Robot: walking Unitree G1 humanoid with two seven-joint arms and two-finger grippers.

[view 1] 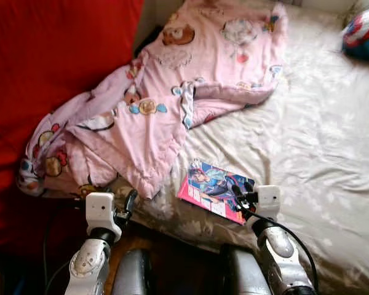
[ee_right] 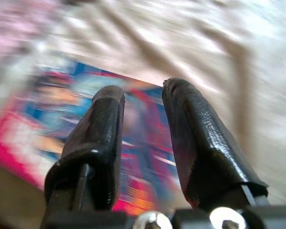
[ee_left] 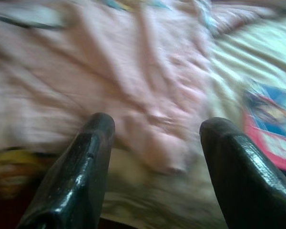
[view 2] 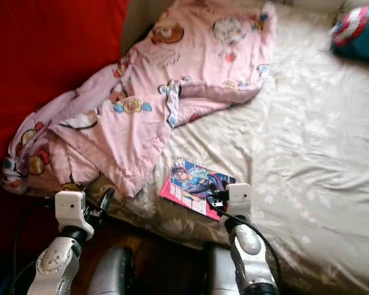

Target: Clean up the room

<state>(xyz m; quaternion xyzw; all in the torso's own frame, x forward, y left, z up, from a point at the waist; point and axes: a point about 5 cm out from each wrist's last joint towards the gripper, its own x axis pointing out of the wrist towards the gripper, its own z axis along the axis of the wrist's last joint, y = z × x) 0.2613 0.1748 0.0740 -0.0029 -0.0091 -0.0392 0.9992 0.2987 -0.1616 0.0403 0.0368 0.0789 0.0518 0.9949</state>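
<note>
Pink-edged, the comic book [view 1: 215,190] lies flat near the bed's [view 1: 320,153] front edge, long axis slanting rightward, directly under the slightly parted right gripper [ee_right: 143,102], while the spread left gripper [ee_left: 157,138] faces the blanket [view 1: 160,104].

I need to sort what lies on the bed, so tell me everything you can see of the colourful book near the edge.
The book is thin and flat, with a glossy-looking cover: cartoon figures in blue, a pink-red border and a white panel at one end. It lies closed, face up and askew, on the pale bed sheet near the bed's front edge, beside the pink blanket. The right gripper hovers at its corner, fingers parted.
</note>
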